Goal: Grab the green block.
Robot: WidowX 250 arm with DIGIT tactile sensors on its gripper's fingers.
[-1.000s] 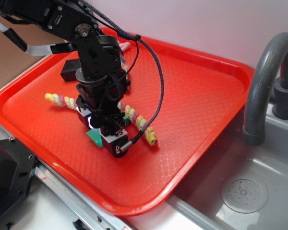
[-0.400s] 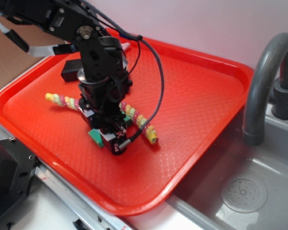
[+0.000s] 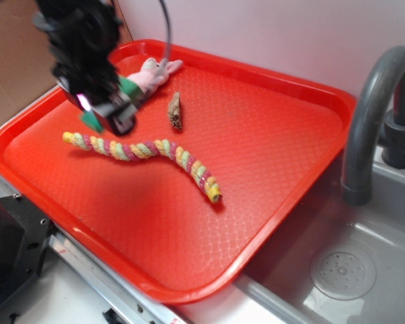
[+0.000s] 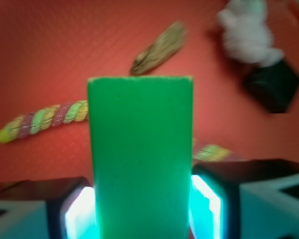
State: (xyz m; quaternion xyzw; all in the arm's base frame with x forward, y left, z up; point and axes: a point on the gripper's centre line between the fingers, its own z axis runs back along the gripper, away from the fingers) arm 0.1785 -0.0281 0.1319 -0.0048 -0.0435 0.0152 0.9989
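Observation:
The green block (image 4: 139, 159) is a plain green bar, held upright between my two fingers in the wrist view. My gripper (image 4: 139, 214) is shut on it, one lit pad (image 4: 79, 214) pressing each long side. From outside, the gripper (image 3: 106, 111) hangs blurred above the back left of the red tray (image 3: 270, 128). The green block (image 3: 91, 121) pokes out below it, lifted off the tray floor.
A twisted multicoloured rope (image 3: 148, 152) lies across the tray below the gripper. A brown shell-like piece (image 3: 175, 111) and a pink-white plush (image 3: 152, 73) sit behind it, and a black cube (image 4: 271, 84) beside the plush. A grey faucet (image 3: 371, 115) and sink (image 3: 344, 270) stand at right.
The gripper was low near the tray's middle around the green block. It has since risen and swung toward the back left, carrying the block off the tray.

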